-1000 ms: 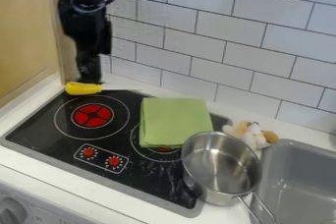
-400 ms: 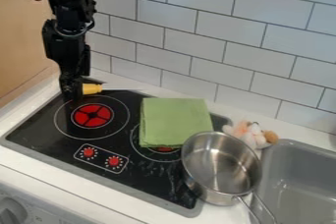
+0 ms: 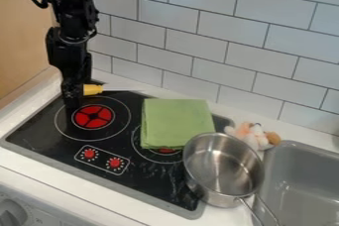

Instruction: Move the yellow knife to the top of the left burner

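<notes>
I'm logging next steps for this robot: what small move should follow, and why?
Probably ease the pincer back toward the yellow-handled knife: the knife lies behind the left burner, while the pincer seems to hang just in front of its handle.

White countertop (image 3: 39,171): supports black cooktop (image 3: 39,133); grey sink (image 3: 301,168) set in at right. Yellow knife (image 3: 92,89): along cooktop rear edge. Folded green cloth (image 3: 175,121): over right burner. Steel pot (image 3: 222,163): at cooktop right edge. Plush toy (image 3: 255,136): beside sink.
</notes>
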You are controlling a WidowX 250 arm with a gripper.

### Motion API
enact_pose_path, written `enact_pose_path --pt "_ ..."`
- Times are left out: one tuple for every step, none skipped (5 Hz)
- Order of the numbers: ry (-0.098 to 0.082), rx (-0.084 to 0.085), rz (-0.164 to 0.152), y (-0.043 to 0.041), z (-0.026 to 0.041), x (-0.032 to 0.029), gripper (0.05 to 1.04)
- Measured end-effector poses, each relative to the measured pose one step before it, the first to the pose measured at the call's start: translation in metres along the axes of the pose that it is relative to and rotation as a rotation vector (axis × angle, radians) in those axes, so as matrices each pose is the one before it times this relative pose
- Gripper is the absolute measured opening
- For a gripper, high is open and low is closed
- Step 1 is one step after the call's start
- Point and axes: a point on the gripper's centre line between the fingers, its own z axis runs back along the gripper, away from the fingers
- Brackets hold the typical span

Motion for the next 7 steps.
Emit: enact_pose_path --pt "-0.0030 0.0075 -0.0160 -0.00303 -0.00195 0.00052 0.627" --pt "-0.0133 -0.0007 -0.0019 -0.00333 -0.00060 0.00139 0.475" --pt "-0.0051 -0.0011 -0.0070 -0.00105 -0.00068 0.00017 0.474" --pt "0.0036 -0.0027 -0.0133 -0.00068 0.00033 -0.00106 0.474" --pt "0.0190 -0.0157 -0.0082 -0.00219 0.00024 -0.00249 0.474" --pt "-0.0184 -0.0409 -0.0109 -0.00613 0.01431 0.00330 0.474" --pt "0.0006 -0.0535 -0.0114 0.00312 0.02481 -0.00102 0.474"
